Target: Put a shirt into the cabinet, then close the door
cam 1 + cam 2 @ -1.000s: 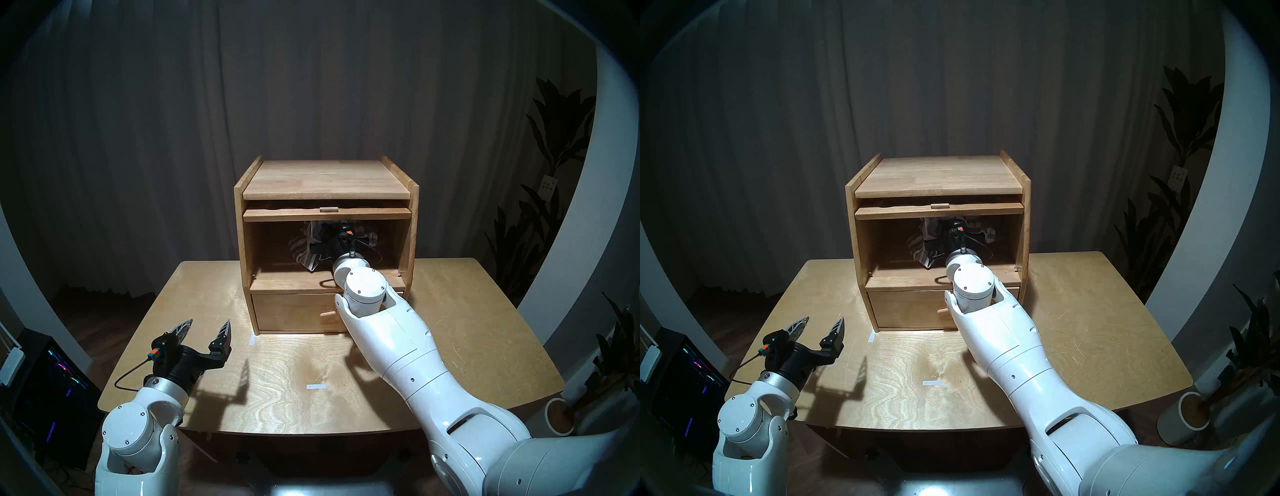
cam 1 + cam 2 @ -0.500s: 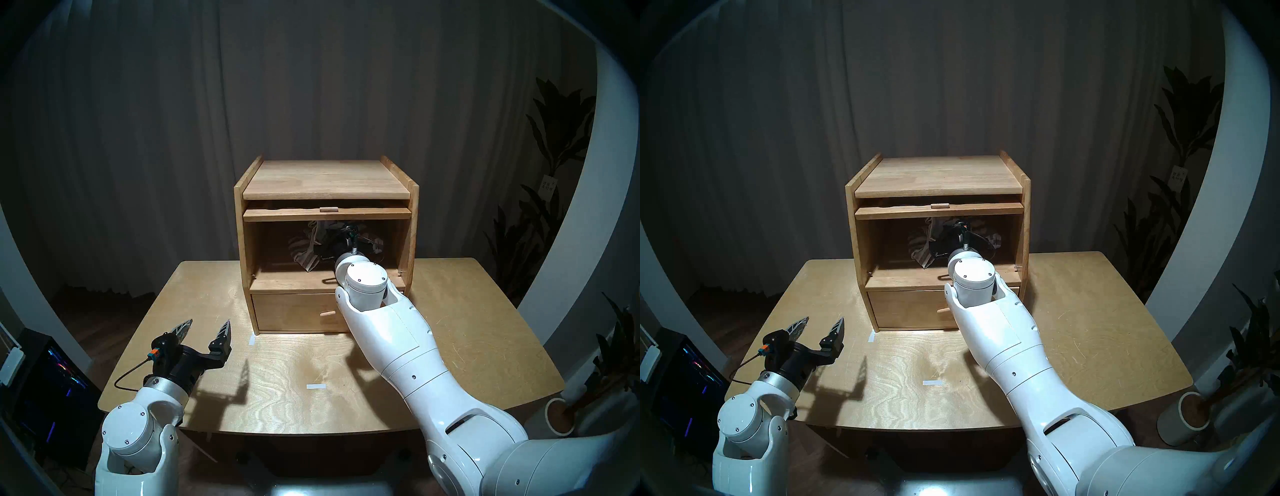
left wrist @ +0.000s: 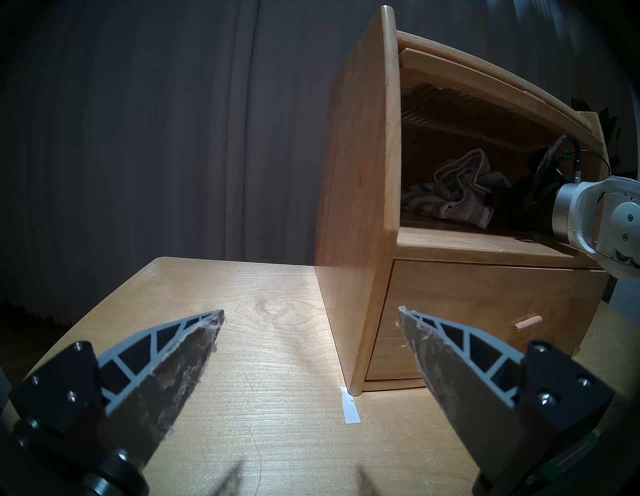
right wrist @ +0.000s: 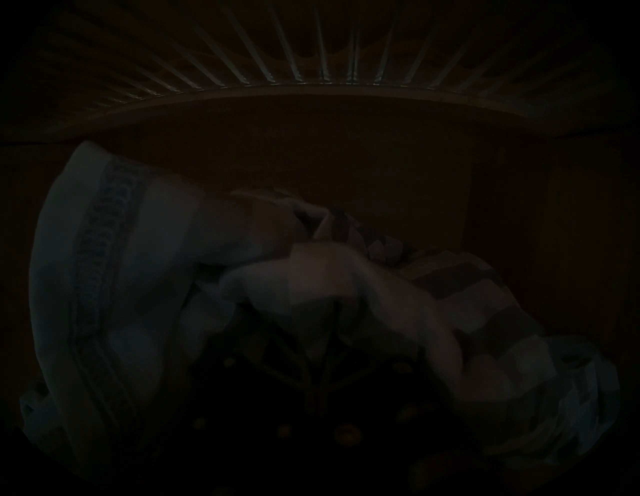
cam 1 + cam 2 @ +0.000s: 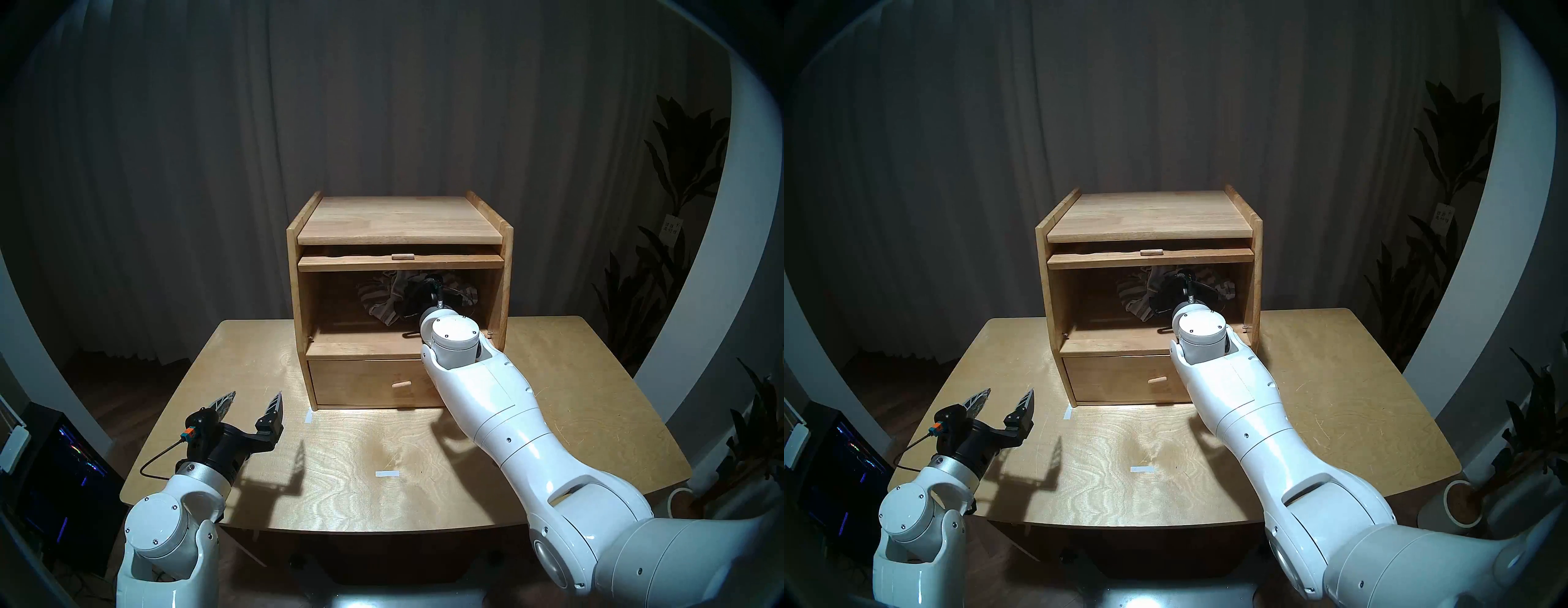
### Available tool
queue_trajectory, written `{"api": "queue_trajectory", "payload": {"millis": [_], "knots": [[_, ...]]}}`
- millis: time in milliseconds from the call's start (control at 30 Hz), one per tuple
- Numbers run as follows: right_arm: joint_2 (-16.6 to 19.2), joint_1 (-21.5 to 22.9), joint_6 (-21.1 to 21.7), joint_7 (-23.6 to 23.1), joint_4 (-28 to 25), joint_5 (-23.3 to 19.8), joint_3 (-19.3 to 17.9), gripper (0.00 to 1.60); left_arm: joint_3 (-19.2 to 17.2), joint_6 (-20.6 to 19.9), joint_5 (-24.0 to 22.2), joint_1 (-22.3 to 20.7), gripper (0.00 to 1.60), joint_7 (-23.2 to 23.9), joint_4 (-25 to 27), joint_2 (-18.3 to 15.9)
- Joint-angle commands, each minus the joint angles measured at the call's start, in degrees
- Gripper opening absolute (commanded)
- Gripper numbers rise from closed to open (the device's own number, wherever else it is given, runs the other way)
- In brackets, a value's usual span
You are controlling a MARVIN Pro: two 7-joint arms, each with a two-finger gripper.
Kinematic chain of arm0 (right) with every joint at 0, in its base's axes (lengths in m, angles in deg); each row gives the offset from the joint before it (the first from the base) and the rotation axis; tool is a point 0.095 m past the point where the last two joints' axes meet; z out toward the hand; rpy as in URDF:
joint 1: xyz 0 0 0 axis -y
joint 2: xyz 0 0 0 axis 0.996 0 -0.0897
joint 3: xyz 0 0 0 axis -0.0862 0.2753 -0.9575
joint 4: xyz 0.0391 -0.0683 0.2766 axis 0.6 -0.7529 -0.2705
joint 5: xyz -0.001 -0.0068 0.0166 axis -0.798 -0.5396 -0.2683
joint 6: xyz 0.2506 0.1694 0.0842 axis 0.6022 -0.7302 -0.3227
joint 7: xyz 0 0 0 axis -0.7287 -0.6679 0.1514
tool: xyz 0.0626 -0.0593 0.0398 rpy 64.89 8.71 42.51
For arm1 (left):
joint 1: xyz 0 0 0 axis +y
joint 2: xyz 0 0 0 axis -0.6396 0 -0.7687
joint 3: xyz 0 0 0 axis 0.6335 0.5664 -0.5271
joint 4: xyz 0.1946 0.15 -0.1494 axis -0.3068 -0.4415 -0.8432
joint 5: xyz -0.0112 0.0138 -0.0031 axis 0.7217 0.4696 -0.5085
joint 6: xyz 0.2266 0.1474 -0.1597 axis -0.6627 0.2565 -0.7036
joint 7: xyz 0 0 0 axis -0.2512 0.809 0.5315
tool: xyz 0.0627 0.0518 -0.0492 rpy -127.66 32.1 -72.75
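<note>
The light-wood cabinet [image 5: 399, 216] stands at the back of the table. Its door [image 5: 401, 263] is swung up and slid in under the top; only its front edge and peg handle show, and its ribbed window shows in the left wrist view [image 3: 467, 114]. The grey and white striped shirt [image 5: 382, 297] is bunched inside the large compartment, also in the left wrist view [image 3: 450, 194]. My right gripper [image 5: 409, 299] reaches into the compartment, and in the dark right wrist view [image 4: 332, 311] its fingers meet in the cloth. My left gripper [image 5: 250, 403] is open and empty above the table's front left.
The drawer [image 5: 360, 382] under the compartment is shut, its peg handle beside my right forearm. Two white tape marks [image 5: 387, 474] lie on the table [image 5: 339, 488]. A lit computer case [image 5: 63, 467] stands on the floor at left, potted plants [image 5: 679, 297] at right.
My right arm has moved to the right and further into the compartment, and the shirt has moved right and deeper with it. The left arm has not moved.
</note>
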Motion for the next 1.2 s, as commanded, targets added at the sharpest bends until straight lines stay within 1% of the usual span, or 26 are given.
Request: {"api": "queue_trajectory", "payload": {"millis": [0, 133, 167, 200, 233, 300, 333, 400, 467, 567, 633, 667, 733, 767, 800, 900, 933, 1000, 1167], "knots": [[-1.20, 3.92, 0.56, -1.40, 0.10, -0.87, -0.40, 0.00, 0.10, 0.04, -0.07, -0.06, 1.60, 0.10, 1.27, 0.01], [-1.48, 3.18, 1.76, -1.40, 0.00, -1.71, -1.22, 0.00, 0.08, -0.02, -0.05, -0.04, 1.60, 0.11, 1.34, 0.05], [-1.48, 2.98, 1.90, -1.15, -0.09, -1.65, -1.25, 0.80, 0.08, -0.03, -0.05, -0.04, 1.60, 0.11, 1.35, 0.05], [-1.48, 2.69, 2.12, -1.03, -0.35, -1.77, -1.38, 1.37, 0.08, -0.04, -0.04, -0.03, 1.60, 0.12, 1.36, 0.06], [-1.44, 2.49, 2.83, -0.71, -0.71, -1.67, -1.35, 1.60, 0.08, -0.05, -0.04, -0.03, 1.60, 0.12, 1.36, 0.07], [-1.58, 1.76, 5.30, 0.40, -2.01, -1.64, -1.42, 1.60, 0.07, -0.06, -0.02, -0.04, 1.60, 0.13, 1.36, 0.08], [-2.17, 1.05, 6.60, 0.75, -2.89, -2.70, -2.18, 1.60, 0.07, -0.05, -0.02, -0.04, 1.60, 0.14, 1.36, 0.09], [-1.91, 0.05, 8.27, 1.17, -4.33, -2.41, -1.72, 1.60, 0.06, -0.06, -0.01, -0.04, 1.60, 0.15, 1.36, 0.10], [-2.13, -1.17, 8.96, 1.65, -5.81, -3.03, -2.07, 1.60, 0.06, -0.06, 0.00, -0.05, 1.60, 0.16, 1.36, 0.11], [-2.11, -2.77, 9.72, 2.77, -8.00, -2.82, -1.77, 1.60, 0.05, -0.04, 0.01, -0.07, 1.60, 0.18, 1.33, 0.13], [-2.47, -3.81, 11.16, 3.82, -9.50, -3.21, -2.01, 1.60, 0.05, -0.02, 0.02, -0.08, 1.60, 0.19, 1.30, 0.14], [-2.77, -4.33, 13.07, 4.13, -10.31, -3.89, -2.28, 1.60, 0.04, -0.01, 0.03, -0.10, 1.60, 0.19, 1.28, 0.14], [-3.51, -5.09, 15.11, 3.80, -11.08, -5.78, -3.20, 1.60, 0.04, 0.02, 0.04, -0.13, 1.60, 0.20, 1.23, 0.15], [-3.11, -5.98, 16.73, 3.63, -13.01, -6.11, -3.09, 1.60, 0.04, 0.03, 0.04, -0.14, 1.60, 0.21, 1.22, 0.15], [-2.13, -5.35, 17.34, 3.41, -12.39, -4.89, -1.45, 1.60, 0.04, 0.04, 0.05, -0.15, 1.60, 0.21, 1.19, 0.16], [-1.92, -6.27, 20.78, 3.53, -15.11, -5.20, -1.12, 1.60, 0.03, 0.06, 0.06, -0.19, 1.60, 0.23, 1.14, 0.17], [-2.07, -6.65, 22.37, 4.24, -16.27, -5.15, -1.21, 1.60, 0.03, 0.06, 0.07, -0.19, 1.60, 0.23, 1.13, 0.18], [-1.96, -6.81, 23.26, 4.54, -17.23, -4.79, -0.51, 1.60, 0.03, 0.07, 0.08, -0.21, 1.60, 0.24, 1.10, 0.18], [-1.91, -8.01, 26.38, 5.62, -21.53, -4.44, 1.07, 1.60, 0.01, 0.09, 0.11, -0.27, 1.60, 0.26, 1.01, 0.20]]}}
